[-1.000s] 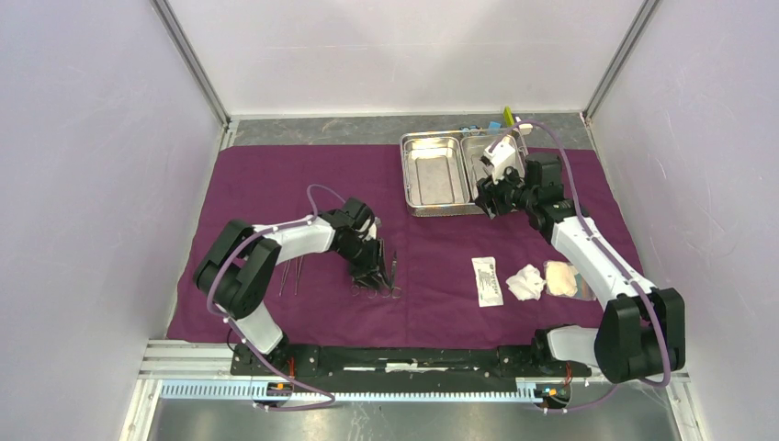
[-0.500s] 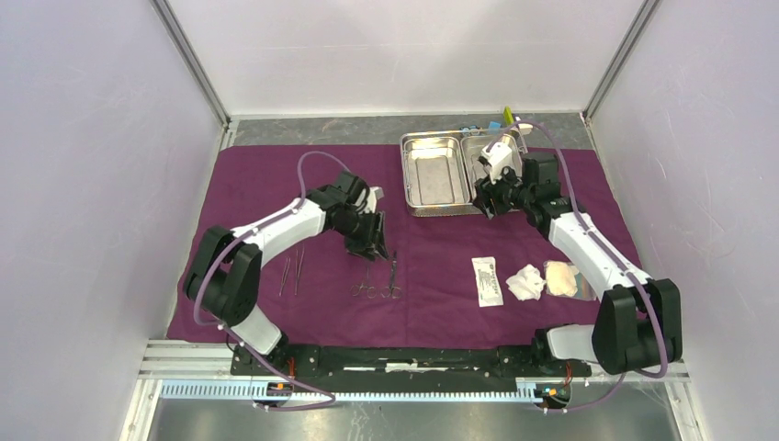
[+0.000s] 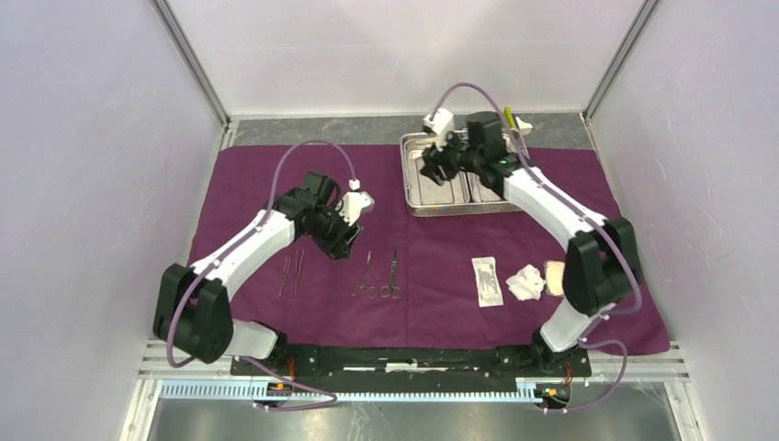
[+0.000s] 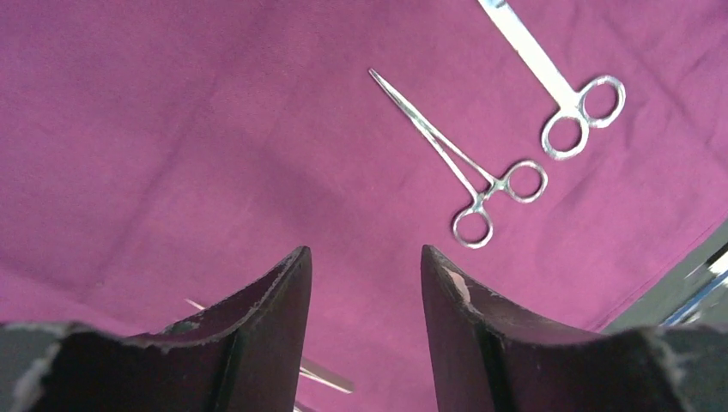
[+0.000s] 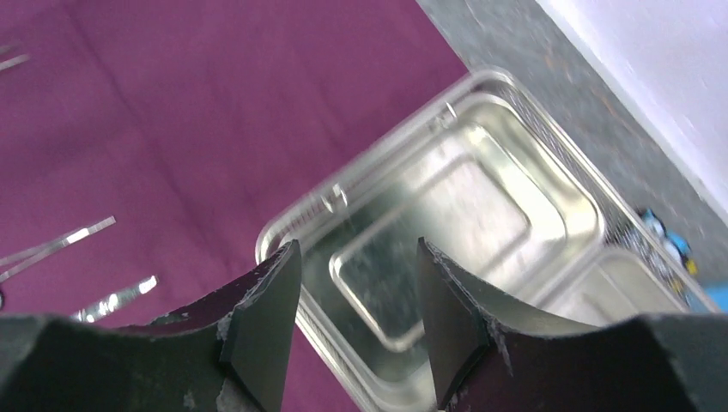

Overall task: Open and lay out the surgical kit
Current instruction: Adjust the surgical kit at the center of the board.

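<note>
Held left gripper (image 4: 360, 253) and right gripper (image 5: 356, 249) jaws apart, empty; clear only in wrist views.
Counted from above, lower centre: 2 tweezers (image 3: 299, 272), 2 scissor-handled instruments (image 3: 367, 274), 1 packet (image 3: 488, 280), 2 gauze pads (image 3: 526, 282).

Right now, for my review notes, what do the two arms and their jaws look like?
Both the left arm and right arm have white link covers with black joints and bases. A lilac cable loops off each wrist. The jaws are dark, curved and tapering, with scuffed pale edges. No markings are legible.
</note>
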`<act>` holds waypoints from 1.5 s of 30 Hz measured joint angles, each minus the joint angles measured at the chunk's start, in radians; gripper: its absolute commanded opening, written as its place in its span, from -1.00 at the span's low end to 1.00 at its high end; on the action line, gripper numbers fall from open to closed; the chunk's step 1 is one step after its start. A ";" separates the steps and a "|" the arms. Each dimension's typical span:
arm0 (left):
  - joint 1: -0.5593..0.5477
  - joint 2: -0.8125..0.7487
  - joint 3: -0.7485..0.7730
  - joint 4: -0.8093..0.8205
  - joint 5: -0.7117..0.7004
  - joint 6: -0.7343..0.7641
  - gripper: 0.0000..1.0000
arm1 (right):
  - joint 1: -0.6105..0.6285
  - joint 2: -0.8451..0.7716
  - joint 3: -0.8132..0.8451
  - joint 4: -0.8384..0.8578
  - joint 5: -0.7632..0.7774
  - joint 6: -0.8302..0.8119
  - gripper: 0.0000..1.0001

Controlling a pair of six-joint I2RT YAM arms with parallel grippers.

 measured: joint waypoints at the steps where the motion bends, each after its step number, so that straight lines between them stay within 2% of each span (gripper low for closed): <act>1: 0.000 -0.027 -0.012 -0.006 0.001 0.047 0.17 | 0.023 0.034 0.034 0.008 0.002 0.006 0.16; 10: 0.062 -0.173 -0.129 -0.073 0.045 0.384 0.27 | 0.166 0.407 0.374 0.037 0.006 0.095 0.15; 18: 0.063 -0.213 -0.238 -0.119 0.028 0.575 0.28 | 0.223 0.721 0.680 -0.007 0.009 0.145 0.14; 25: 0.060 -0.175 -0.260 -0.131 -0.004 0.635 0.28 | 0.240 0.813 0.715 -0.045 0.026 0.180 0.12; 35: 0.024 -0.079 -0.301 -0.116 -0.060 0.653 0.25 | 0.238 0.821 0.715 -0.075 0.069 0.205 0.12; 45: -0.034 -0.059 -0.303 -0.105 -0.130 0.662 0.19 | 0.227 0.859 0.735 -0.082 0.082 0.244 0.11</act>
